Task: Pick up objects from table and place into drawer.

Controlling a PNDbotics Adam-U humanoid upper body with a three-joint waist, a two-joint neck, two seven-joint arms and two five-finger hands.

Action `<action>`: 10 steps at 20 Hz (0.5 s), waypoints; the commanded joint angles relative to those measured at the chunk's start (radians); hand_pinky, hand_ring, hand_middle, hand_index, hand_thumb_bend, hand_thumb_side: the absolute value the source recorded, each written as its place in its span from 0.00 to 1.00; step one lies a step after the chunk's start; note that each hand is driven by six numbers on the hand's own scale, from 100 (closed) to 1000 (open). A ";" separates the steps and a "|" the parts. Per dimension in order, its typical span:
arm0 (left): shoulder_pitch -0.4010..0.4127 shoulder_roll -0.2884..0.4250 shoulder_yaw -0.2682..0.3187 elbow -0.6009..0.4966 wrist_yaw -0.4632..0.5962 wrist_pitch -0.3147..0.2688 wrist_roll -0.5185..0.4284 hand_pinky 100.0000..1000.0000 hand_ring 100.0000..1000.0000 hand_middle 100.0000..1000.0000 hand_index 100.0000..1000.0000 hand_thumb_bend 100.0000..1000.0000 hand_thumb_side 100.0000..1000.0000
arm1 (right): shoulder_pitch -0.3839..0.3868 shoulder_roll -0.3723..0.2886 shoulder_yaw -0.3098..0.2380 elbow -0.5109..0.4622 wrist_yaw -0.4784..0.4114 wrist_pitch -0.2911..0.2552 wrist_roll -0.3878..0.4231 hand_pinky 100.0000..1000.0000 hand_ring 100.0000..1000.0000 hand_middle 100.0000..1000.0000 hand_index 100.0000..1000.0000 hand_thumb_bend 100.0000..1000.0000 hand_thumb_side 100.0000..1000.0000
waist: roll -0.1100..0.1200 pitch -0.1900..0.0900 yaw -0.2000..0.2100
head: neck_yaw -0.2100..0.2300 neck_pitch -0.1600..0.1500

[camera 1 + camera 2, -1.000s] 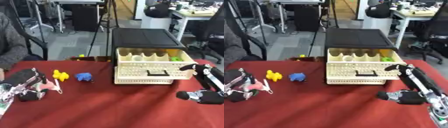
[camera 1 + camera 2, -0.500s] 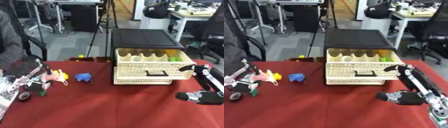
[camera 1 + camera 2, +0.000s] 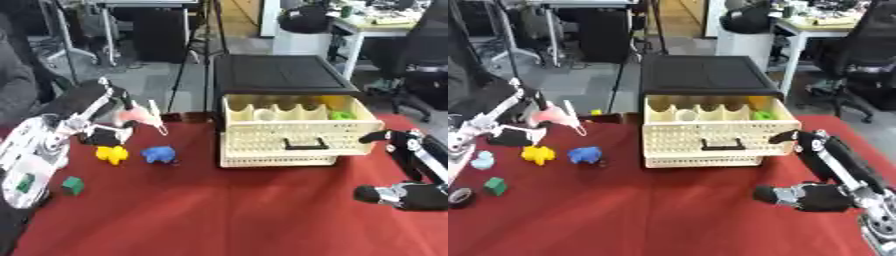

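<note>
left robot hand [image 3: 103, 102] pinching pink toy [image 3: 136, 115], raised | right robot hand [image 3: 811, 196] curled, empty, above surface [image 3: 227, 210] | drawer [image 3: 297, 131] open

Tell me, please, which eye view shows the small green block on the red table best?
The right eye view: the green block sits in the open near the left edge there, with a pale blue object and a dark ring near it. In the left eye view it lies right beside the robot's pale left forearm.
</note>
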 commanded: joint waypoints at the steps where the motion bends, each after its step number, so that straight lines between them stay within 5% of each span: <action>1: -0.055 -0.009 0.005 -0.018 0.010 0.003 0.018 0.17 0.00 0.00 0.17 0.04 0.00 | -0.023 -0.021 -0.002 -0.028 -0.003 -0.003 0.008 0.00 0.00 0.00 0.74 1.00 0.79 | 0.002 -0.005 -0.012 | 0.013 -0.016; 10: -0.132 -0.066 -0.007 -0.003 0.014 0.004 0.062 0.18 0.00 0.00 0.17 0.02 0.00 | -0.052 -0.022 0.008 -0.039 -0.007 -0.008 0.019 0.00 0.00 0.00 0.74 1.00 0.79 | 0.009 0.015 -0.071 | 0.033 -0.040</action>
